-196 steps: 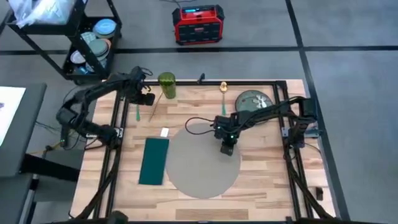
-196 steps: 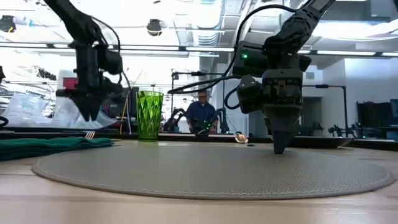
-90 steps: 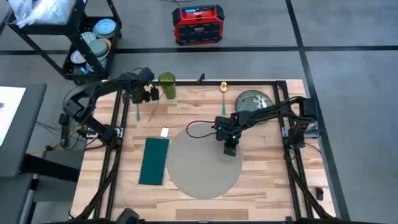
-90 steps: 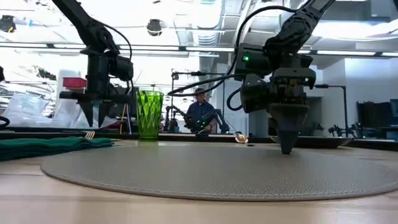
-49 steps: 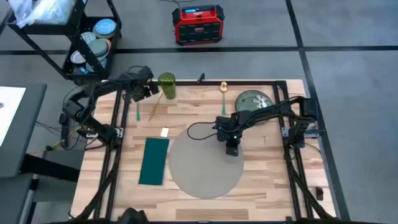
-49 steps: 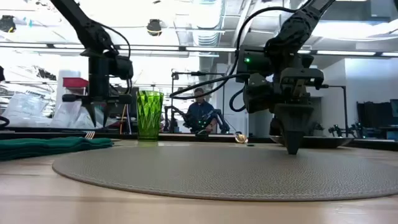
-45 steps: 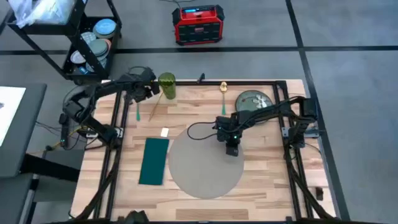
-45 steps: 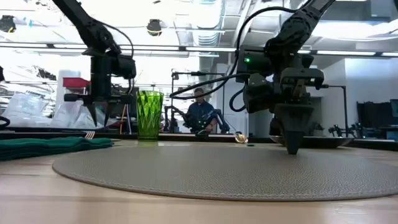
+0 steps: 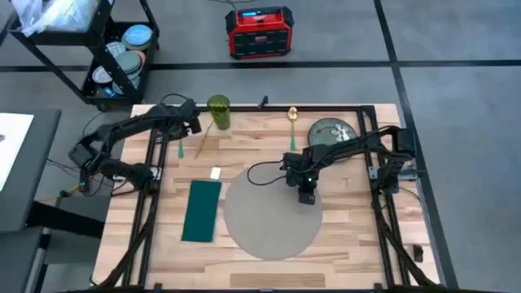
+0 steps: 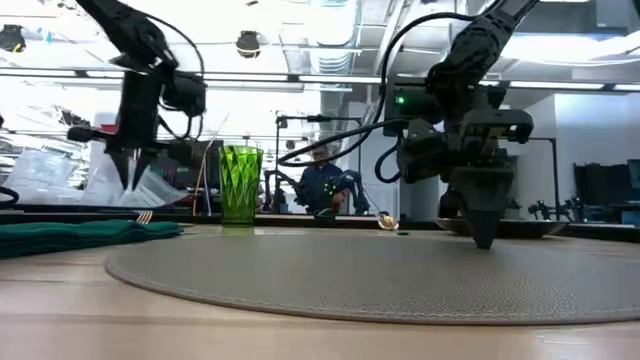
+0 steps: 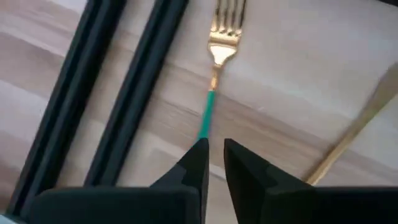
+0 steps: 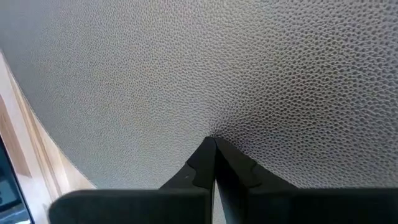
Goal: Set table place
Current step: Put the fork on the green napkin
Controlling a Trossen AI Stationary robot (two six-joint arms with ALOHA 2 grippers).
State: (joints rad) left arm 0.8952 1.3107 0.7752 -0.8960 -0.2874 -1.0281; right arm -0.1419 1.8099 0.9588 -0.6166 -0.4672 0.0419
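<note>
The right gripper (image 12: 214, 144) is pressed together, its tips pressing on the surface of the round grey-beige mat (image 9: 269, 220) near that mat's far right edge; the weave is flat around the tips. The mat is spread on the table (image 9: 342, 236) beneath this gripper, with a dark green cloth (image 9: 201, 210) just beside the mat's opposite edge. The left gripper (image 11: 214, 146) is held nearly closed, a narrow gap between its fingers, above the green handle of a gold fork (image 11: 219, 56) lying by the black frame, near a green glass (image 10: 240, 184).
</note>
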